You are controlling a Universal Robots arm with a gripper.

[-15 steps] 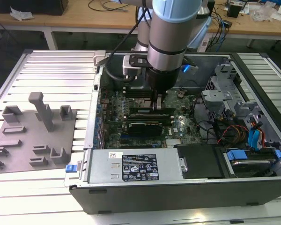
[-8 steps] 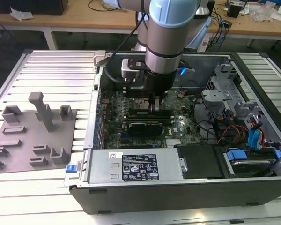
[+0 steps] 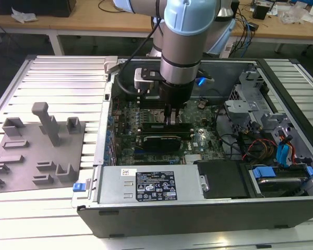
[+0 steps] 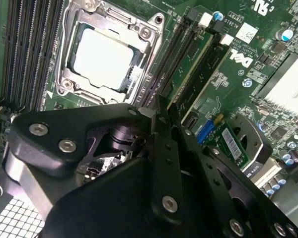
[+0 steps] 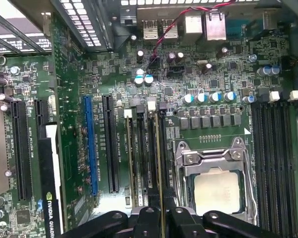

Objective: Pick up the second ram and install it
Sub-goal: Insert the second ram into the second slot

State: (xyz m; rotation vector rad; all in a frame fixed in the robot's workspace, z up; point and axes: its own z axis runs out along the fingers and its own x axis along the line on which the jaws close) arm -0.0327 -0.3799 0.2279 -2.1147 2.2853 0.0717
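The arm [image 3: 185,31] descends from the top centre of the exterior view, wrist vertical. Its gripper [image 3: 171,119] points straight down at mid-frame, black fingers [image 5: 154,223] drawn close together.

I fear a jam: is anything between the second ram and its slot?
Nothing visible. In the first wrist view the second ram stands edge-on along its slot beside the CPU socket, the gripper right over it.

Pale blue-grey arm [image 3: 190,21] with silver ring joints, black cable trailing off the wrist, matte black gripper [image 4: 161,116] links, shiny round screws
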